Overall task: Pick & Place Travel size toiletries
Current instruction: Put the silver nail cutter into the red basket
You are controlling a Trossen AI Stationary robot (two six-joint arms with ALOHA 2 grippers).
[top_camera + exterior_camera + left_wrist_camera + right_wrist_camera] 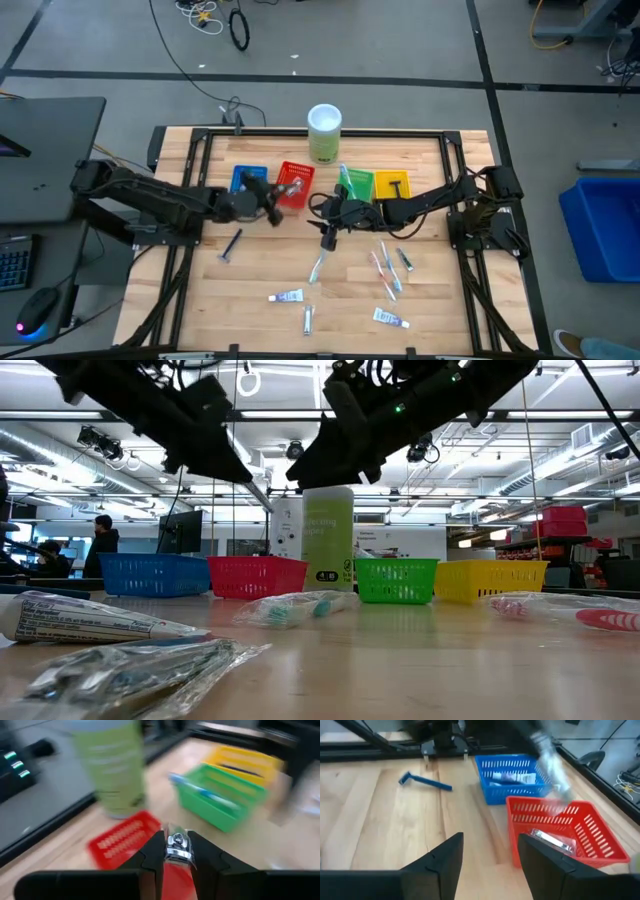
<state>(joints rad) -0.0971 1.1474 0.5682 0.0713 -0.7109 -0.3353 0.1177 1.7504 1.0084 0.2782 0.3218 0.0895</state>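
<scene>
Left gripper (177, 851): you have it closed on a shiny wrapped item (290, 187), carried over the red tray (300, 176) so it can drop in.
Right gripper (328, 238): its fingers stand apart and empty, well above the table's middle, likely to reach the next piece.
Toiletries: the tubes (287, 296) and toothbrushes (385, 268) lie scattered on the front boards; a razor (231, 244) sits near the left arm.
Trays: the blue tray (512, 777) already holds a tube.

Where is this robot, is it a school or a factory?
Probably a robotics lab or workshop: a big open hall with ceiling lights, a person at a monitor, and cables on the concrete floor.
</scene>
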